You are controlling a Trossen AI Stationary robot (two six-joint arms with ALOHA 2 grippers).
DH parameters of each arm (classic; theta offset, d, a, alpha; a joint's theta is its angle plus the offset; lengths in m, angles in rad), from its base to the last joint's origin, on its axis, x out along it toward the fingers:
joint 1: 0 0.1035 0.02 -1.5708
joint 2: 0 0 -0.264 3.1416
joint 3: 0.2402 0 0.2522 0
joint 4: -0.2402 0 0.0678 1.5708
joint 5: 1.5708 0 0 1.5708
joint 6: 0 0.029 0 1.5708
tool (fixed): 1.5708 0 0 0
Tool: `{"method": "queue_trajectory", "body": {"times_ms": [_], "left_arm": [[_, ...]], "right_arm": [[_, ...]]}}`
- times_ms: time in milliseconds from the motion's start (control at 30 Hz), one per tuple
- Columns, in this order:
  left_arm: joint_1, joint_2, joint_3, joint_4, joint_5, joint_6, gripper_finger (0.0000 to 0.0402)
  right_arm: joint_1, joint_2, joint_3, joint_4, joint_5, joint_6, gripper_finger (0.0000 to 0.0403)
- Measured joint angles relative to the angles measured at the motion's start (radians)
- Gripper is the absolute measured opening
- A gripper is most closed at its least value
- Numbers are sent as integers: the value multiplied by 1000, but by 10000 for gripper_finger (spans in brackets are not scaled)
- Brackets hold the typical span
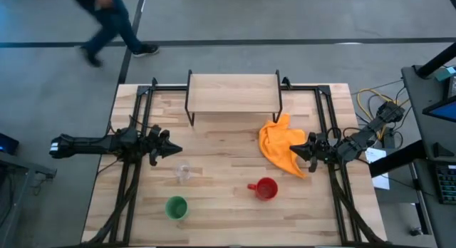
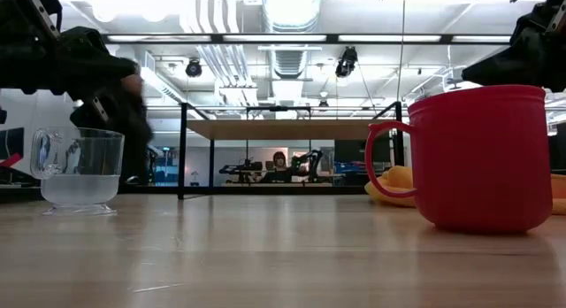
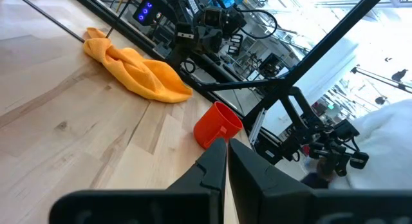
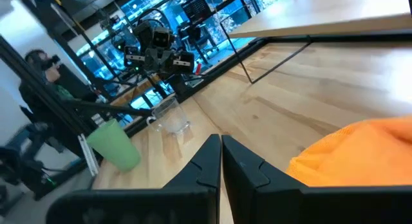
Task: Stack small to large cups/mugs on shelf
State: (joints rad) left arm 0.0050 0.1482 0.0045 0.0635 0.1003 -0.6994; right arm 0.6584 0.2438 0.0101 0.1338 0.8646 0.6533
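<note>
Left pincer (image 1: 175,150) closed, red mug (image 1: 266,189) upright, handle leftward.

Both arms are matte black, built of slim jointed segments. The left tool (image 1: 175,150) and right tool (image 1: 294,150) each end in two narrow, tapering, wedge-shaped fingers (image 3: 215,163) with flat inner faces.

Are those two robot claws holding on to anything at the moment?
No. The left gripper and the right gripper are both shut on nothing, above the table. The clear cup, red mug and green cup stand untouched.
</note>
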Motion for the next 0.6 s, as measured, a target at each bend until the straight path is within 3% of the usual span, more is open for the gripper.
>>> {"method": "queue_trajectory", "body": {"times_ms": [167,367,600], "left_arm": [[2,-14,0,-28,0,20,2],[2,-15,0,-27,1,27,2],[2,-7,0,-23,-1,30,2]], "right_arm": [[-3,1,0,14,70,50,9],[-2,1,0,28,73,175,9],[-2,1,0,41,76,128,9]]}}
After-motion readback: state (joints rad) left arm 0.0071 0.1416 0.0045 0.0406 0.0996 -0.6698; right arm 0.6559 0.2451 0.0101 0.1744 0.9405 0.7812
